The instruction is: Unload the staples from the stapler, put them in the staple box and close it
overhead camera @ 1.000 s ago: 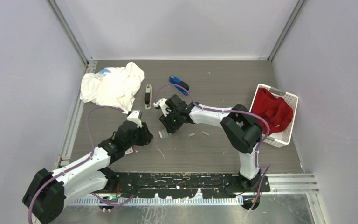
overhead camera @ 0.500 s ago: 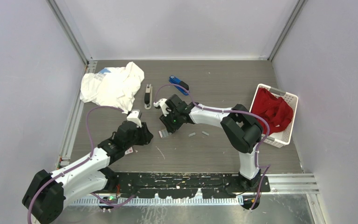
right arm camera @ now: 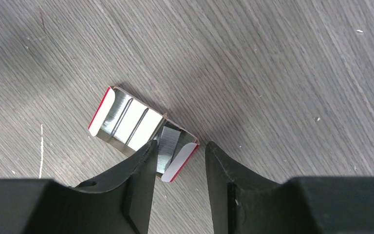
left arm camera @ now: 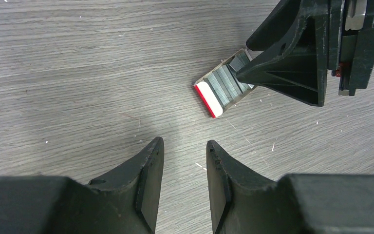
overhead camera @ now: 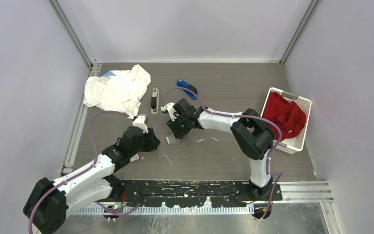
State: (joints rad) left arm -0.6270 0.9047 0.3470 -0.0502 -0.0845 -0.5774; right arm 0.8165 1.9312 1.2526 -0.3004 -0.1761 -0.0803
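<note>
A small white-and-red box (right arm camera: pixel 141 126) lies open on the table, with silvery staples (right arm camera: pixel 168 145) packed in rows inside it. My right gripper (right arm camera: pixel 181 146) hovers open over the box's near end. Its left finger is at the box edge, and a grey strip of staples and a white flap show between the fingers. Two loose staples (overhead camera: pixel 200 141) lie right of the box (overhead camera: pixel 171 140). A grey-black stapler (overhead camera: pixel 154 101) lies near the white cloth and a blue stapler (overhead camera: pixel 186 88) behind it. Short of the box (left arm camera: pixel 222 87), my left gripper (left arm camera: pixel 185 146) is open and holds nothing.
A crumpled white cloth (overhead camera: pixel 117 90) lies at the back left. At the right side a white basket (overhead camera: pixel 300 139) holds red cloth (overhead camera: pixel 285 117). In the left wrist view the right gripper's body (left arm camera: pixel 316 48) hangs over the box's far end.
The right gripper has closed very slightly over the box. The left arm and the objects on the table have not moved.
</note>
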